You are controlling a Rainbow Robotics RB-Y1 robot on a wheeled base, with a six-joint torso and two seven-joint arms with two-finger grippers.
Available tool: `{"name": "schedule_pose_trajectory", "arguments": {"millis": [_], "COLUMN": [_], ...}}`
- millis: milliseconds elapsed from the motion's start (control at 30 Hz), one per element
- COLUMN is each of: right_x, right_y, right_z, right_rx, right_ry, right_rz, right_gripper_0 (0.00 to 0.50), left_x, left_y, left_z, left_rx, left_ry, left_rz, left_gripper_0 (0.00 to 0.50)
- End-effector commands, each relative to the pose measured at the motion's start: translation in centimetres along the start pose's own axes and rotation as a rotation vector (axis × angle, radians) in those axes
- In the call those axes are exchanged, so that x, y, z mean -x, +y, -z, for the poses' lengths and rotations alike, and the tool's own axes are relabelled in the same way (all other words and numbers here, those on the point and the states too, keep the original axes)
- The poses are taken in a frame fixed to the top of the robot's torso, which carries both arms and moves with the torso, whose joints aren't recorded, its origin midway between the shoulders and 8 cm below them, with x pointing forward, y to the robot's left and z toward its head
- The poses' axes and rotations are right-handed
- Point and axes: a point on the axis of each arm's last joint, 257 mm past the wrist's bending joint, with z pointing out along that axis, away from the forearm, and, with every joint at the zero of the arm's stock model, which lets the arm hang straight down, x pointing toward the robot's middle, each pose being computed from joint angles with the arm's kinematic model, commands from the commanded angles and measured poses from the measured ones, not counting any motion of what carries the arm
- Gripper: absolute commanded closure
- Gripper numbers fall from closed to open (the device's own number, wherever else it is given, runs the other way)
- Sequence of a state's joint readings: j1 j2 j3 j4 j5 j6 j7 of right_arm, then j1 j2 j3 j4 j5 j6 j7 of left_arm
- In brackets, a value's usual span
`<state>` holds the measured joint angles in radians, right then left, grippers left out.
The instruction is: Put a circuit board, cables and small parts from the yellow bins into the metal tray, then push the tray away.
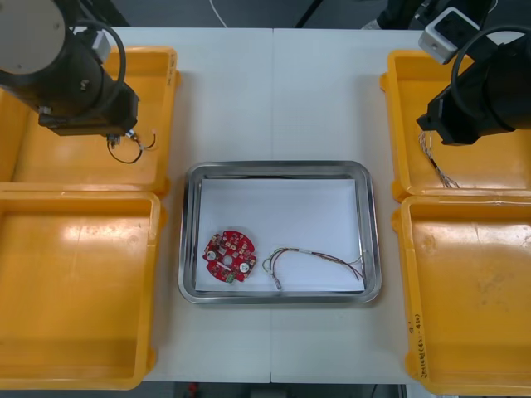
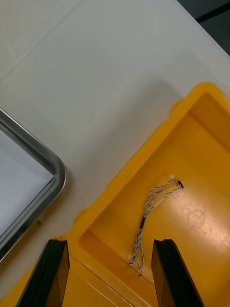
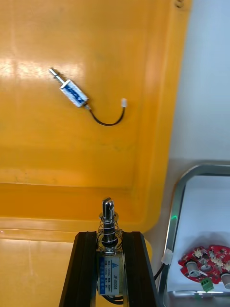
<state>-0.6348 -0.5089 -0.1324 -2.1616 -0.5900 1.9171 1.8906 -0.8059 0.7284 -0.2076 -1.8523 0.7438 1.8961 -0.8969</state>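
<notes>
My left gripper (image 3: 109,236) is shut on a small metal part (image 3: 108,225) with a spring and a blue label, held above the near wall of the far left yellow bin (image 3: 72,153). The part's black cable (image 1: 124,152) dangles under the left arm (image 1: 75,79). Another small metal part (image 3: 74,93) with a black cable lies on that bin's floor. My right gripper (image 2: 112,273) stands open over the far right bin (image 2: 201,158), just short of a twisted blue and white cable (image 2: 153,216) lying in it. The metal tray (image 1: 279,168) holds a round red circuit board (image 1: 230,255) and a thin cable (image 1: 319,257).
The right arm (image 1: 485,91) hangs over the far right bin (image 1: 465,178). Two near bins (image 1: 79,290) (image 1: 473,290) flank the tray. White table (image 1: 274,91) lies beyond the tray. The tray's corner (image 2: 55,168) is close to the right bin's wall.
</notes>
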Motion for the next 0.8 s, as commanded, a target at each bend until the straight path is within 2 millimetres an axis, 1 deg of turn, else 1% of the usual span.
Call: {"name": "schedule_pose_trajectory", "arguments": {"millis": [33,167,300,400,533,633,800], "right_x": [-1.5,-2.6,-3.9,-4.9,-5.6,-6.2,-7.3], "right_y": [-3.8,-5.6,-7.0,-7.7,-8.3,-8.7,-9.0], "right_z": [1.9,1.9,1.5,1.0,0.5,-0.1,-1.6], "right_rx": [-0.106,-0.135,-0.132,-0.127,-0.132,-0.124,-0.088], "right_ry": [0.006,0.032,0.056,0.082,0.11,0.133,0.184], "right_rz": [-0.063,-0.113,-0.173,-0.208,-0.234,-0.254,-0.302], "right_gripper_0": [0.0,0.0,0.0,0.0,0.0,0.0,0.0], "left_x": [-2.0,-3.4,-4.5,-5.2,-5.9,-6.3,-6.9], "left_y": [-4.3,-7.1,-9.8,-11.0,-12.4,-13.1,-14.1], "left_z": [0.1,-0.3,-0.8,-1.4,-2.6,-3.9,-6.6], "left_rx": [-0.029,-0.064,-0.105,-0.117,-0.132,-0.137,-0.133], "left_ry": [-0.008,-0.009,-0.005,-0.001,0.008,0.017,0.019], "left_rz": [-0.015,-0.038,-0.054,-0.074,-0.092,-0.099,-0.114], "left_gripper_0": [0.5,0.5,0.499,0.499,0.499,0.5,0.5]}}
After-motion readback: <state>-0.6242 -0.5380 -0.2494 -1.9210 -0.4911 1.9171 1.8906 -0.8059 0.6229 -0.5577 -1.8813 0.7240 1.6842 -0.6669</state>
